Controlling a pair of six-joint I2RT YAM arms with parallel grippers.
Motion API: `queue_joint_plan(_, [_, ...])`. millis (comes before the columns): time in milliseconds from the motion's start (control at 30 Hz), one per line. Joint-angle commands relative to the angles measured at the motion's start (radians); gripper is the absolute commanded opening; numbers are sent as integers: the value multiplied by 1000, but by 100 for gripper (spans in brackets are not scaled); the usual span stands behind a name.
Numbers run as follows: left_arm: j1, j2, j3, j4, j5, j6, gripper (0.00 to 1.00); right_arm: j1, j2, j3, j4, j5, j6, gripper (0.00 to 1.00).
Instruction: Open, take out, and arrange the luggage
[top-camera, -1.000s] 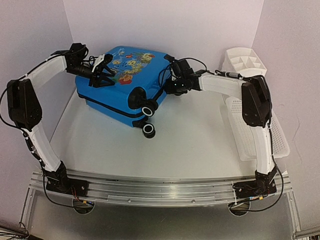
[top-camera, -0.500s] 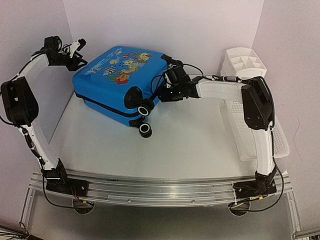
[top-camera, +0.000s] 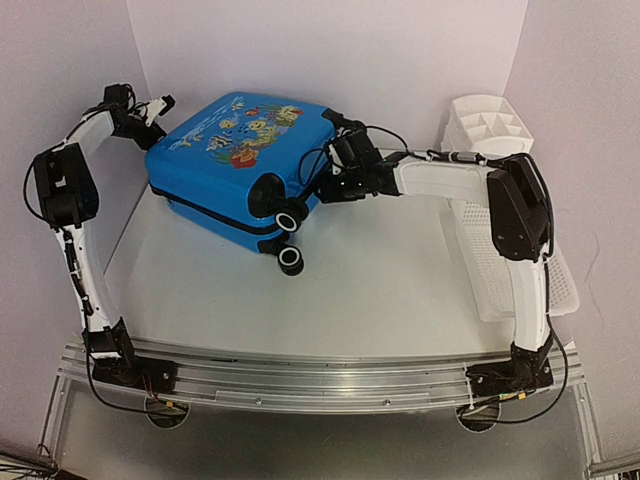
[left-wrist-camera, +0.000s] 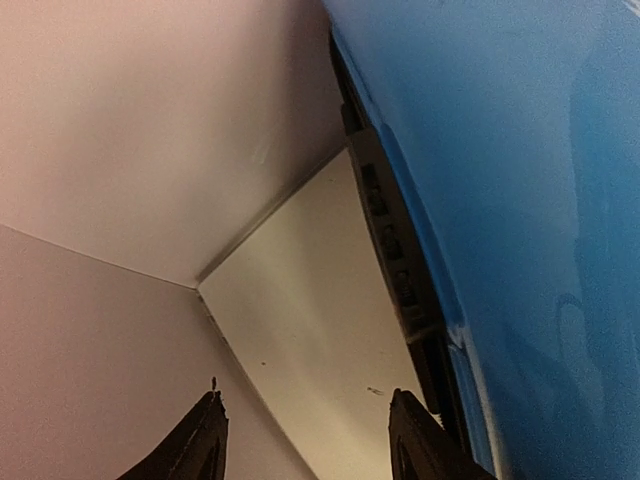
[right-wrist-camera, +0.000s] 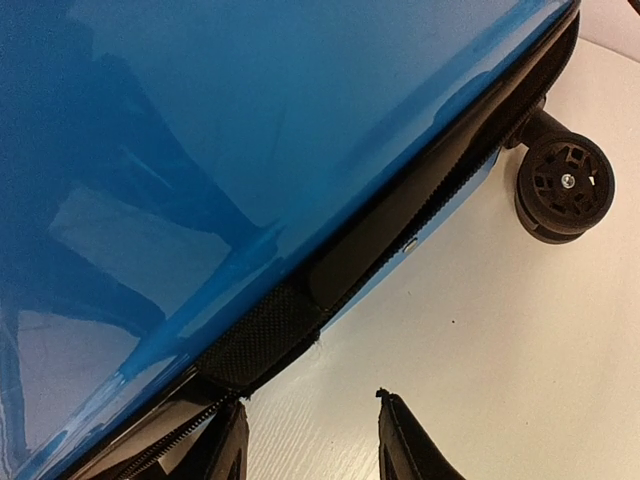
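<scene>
One luggage (top-camera: 230, 160), zipped shut, lies print-side up at the back left of the bench (top-camera: 380, 290), with two wheels (top-camera: 292, 218) showing at its near end. The hard shell is probably stiff, slick and too wide to pinch, so work the zip band (right-wrist-camera: 350, 250). Two arms: left end effector (top-camera: 158, 103) is part open and empty at the luggage's back-left corner. Right end effector (top-camera: 335, 180) is part open and empty, beside the wheel-end zip.
</scene>
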Motion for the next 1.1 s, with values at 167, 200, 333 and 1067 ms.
queue_joint_plan(167, [-74,-201,-287,-85,210,171,54,-12,-102,-13,17,13,-5,40])
queue_joint_plan(200, [-83,-233,-327,-95,231,186,54,-17,-112,-23,15,7,-2,40])
queue_joint_plan(333, [-92,-312,-404,-198,309,209,54,-46,-202,-121,5,-44,15,40])
queue_joint_plan(1067, [-126,-569,-412,-11,336,-108,56,-109,-597,-855,329,-304,211,38])
